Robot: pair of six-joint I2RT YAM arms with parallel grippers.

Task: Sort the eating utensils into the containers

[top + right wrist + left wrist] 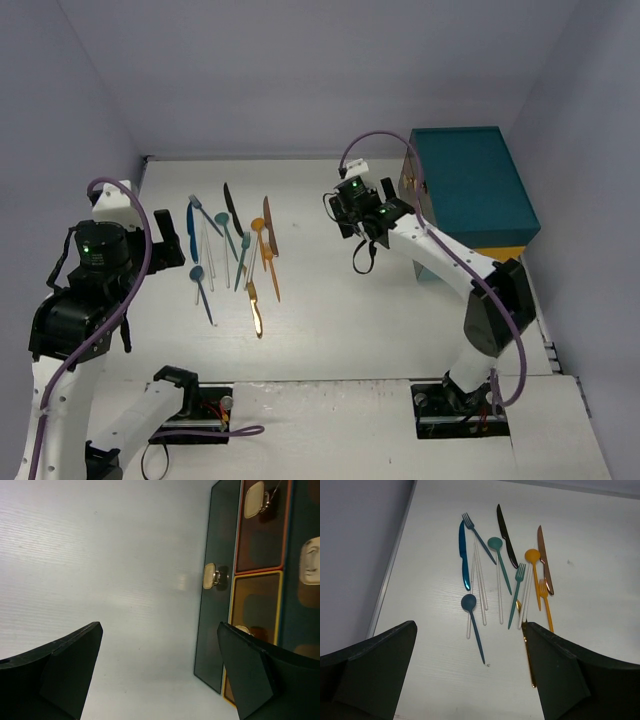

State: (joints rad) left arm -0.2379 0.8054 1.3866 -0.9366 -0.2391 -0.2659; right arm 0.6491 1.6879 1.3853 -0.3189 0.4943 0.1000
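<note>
Utensils (495, 543) side by side, long axes near-to-far; left hand (470, 630), right hand (159, 626) spread wide, empty.

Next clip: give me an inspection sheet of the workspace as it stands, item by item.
Surface: white table, no spills seen.
Job's things: utensils lie loose in one cluster on the table's left half, none sorted; knobbed drawers sit in the teal chest at right.
Clutter: nothing seen.
Grippers: left gripper open, empty, near the cluster; right gripper open, empty, facing the drawers.
Cables: purple cable loops along each arm, clear of the utensils.
Surroundings: plain grey walls.
</note>
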